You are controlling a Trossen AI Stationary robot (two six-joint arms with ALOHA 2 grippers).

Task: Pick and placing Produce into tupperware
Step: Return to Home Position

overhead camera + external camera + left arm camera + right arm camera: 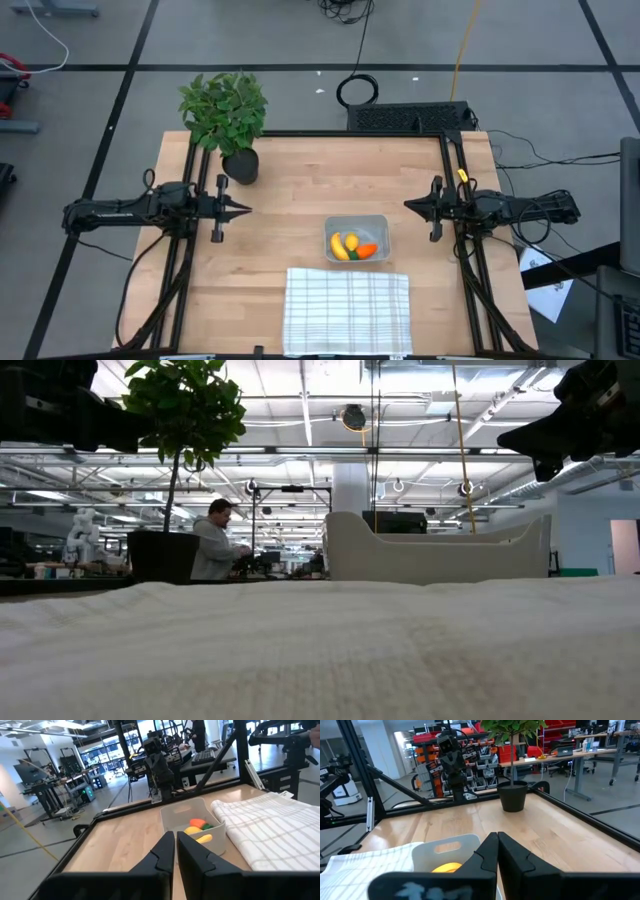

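The tupperware (383, 228) stands on the wooden table, just beyond the checked cloth. Inside it lie the produce: a yellow banana (339, 247), a small lemon (352, 241) and an orange carrot (367, 250) with a green top. The left wrist view shows the same container (180, 815) with the carrot (198, 823), lemon (192, 830) and banana (204, 838) in it. My left gripper (245, 209) hovers shut at the table's left, pointing level toward the middle. My right gripper (408, 204) hovers shut at the table's right, facing it. Neither is near the container.
A white checked cloth (347, 310) lies at the table's near edge, right in front of the tupperware. A leafy potted plant (225, 112) stands at the far left corner. Bare wood (300, 180) lies between the two grippers. A person (215, 542) sits in the room beyond.
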